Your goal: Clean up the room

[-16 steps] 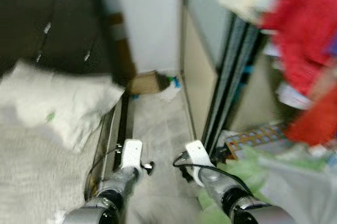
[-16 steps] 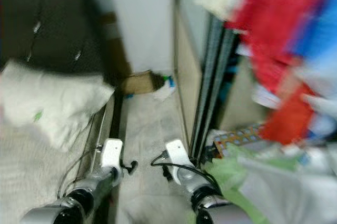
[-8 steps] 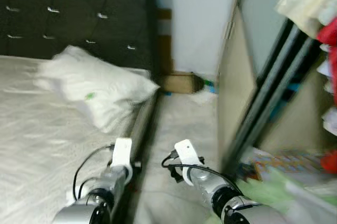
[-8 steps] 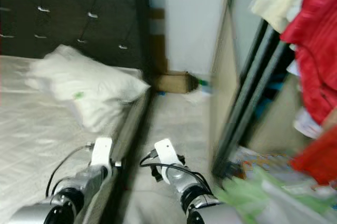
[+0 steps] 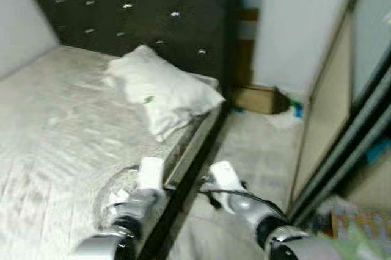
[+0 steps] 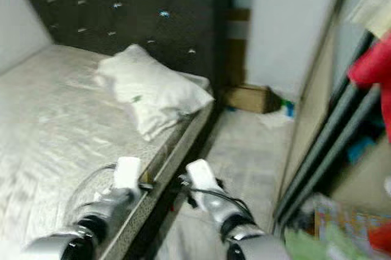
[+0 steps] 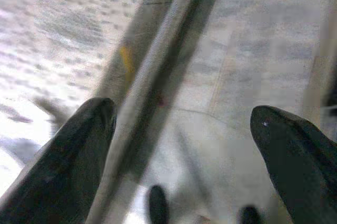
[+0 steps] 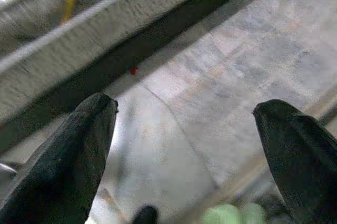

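A wide bed with a pale grey, lightly patterned mattress cover [image 5: 55, 132] is seen on the left, and a dark, button-tufted headboard [image 5: 153, 10] is stood against the wall at its head. A rumpled white pillow with a small green mark [image 5: 160, 91] is laid near the bed's head, at the right-hand edge of the mattress, with one corner hung slightly over that edge. The left gripper [image 7: 184, 145] is held low over the right-hand edge of the bed, where the mattress side and the dark frame rail meet the floor; its two black fingers [image 7: 68, 166] are spread wide apart and nothing is held between them. A pale tiled floor strip [image 5: 263, 144] is seen between the bed and the wardrobe, and the right gripper [image 8: 184, 145] is held above it just beside the bed rail, its fingers [image 8: 73, 155] likewise spread wide and empty. At the far end of this strip, against the white wall, a low brown cardboard box [image 5: 259, 98] is set, with some crumpled white litter and a small blue-green item [image 5: 292, 113] beside it on the floor. Dark sliding wardrobe door frames [image 5: 348, 150] are seen on the right, with red clothing [image 6: 374, 71] hung inside and blurred colourful clutter [image 6: 342, 223] lying at the wardrobe's foot.
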